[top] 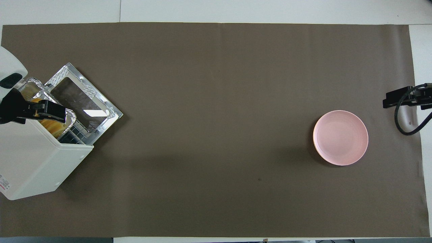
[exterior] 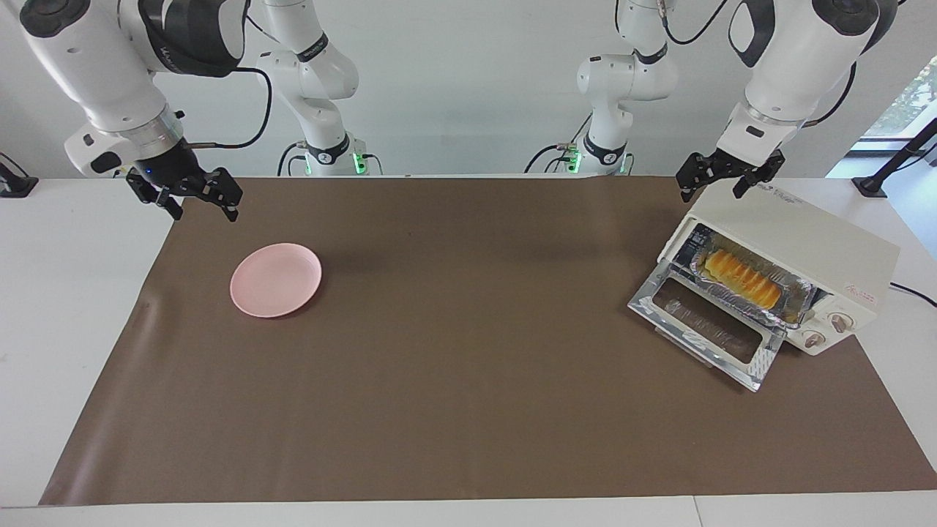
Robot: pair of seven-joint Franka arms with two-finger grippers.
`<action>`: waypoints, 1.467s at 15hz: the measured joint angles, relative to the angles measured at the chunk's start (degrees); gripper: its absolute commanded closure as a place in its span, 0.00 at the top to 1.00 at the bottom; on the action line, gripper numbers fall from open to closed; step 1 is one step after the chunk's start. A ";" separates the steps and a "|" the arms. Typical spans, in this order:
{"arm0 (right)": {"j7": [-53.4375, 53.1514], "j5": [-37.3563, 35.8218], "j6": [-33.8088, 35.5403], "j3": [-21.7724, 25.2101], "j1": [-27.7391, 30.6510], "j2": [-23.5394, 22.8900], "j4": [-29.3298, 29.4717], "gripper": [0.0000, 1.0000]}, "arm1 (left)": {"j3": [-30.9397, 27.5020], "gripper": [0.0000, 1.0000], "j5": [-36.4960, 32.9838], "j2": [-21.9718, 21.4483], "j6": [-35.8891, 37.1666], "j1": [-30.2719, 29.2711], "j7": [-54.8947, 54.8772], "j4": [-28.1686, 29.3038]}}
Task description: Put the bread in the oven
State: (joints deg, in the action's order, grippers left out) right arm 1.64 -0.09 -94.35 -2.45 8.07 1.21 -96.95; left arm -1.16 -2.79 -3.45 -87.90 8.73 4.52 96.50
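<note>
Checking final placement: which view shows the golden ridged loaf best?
Facing view: the golden ridged loaf lies fully visible in the crinkled silver foil tray inside the open cream-white toaster oven. Overhead, the left pincer covers most of it.

We see the oven (exterior: 794, 252) (top: 37, 158), a cream-white box with two knobs, standing at the left arm's end of the counter, turned at an angle. Its glass door (exterior: 706, 322) (top: 82, 101) in a shiny metal frame lies folded down, fully open. The bread (exterior: 739, 279) (top: 54, 126), a golden-yellow ridged loaf, lies lengthwise inside the oven's mouth, resting in a crinkled foil tray (exterior: 794, 294) (top: 33, 83).
</note>
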 measured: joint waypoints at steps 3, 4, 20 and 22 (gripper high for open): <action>0.00 0.00 0.00 0.00 0.00 0.00 0.00 1.00 | 0.31 1.00 0.00 0.94 0.20 0.10 -0.24 -0.78; 0.00 0.00 0.00 0.00 0.00 0.00 0.00 1.00 | 0.30 1.00 0.00 1.33 0.22 0.10 -0.49 -1.12; 0.00 0.00 0.00 0.00 0.00 0.00 0.00 1.00 | 0.21 1.00 2.65 2.27 -0.99 0.97 -1.06 -4.76; 0.00 0.00 0.00 0.00 0.00 0.00 0.00 1.00 | 0.10 1.00 2.65 2.24 -0.99 0.91 -1.06 -4.76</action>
State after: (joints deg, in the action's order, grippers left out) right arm 1.64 -0.09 -94.35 -2.45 8.07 1.21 -96.95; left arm -1.05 -0.15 -1.21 -88.89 9.64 3.46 91.74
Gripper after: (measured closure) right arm 0.000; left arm 0.000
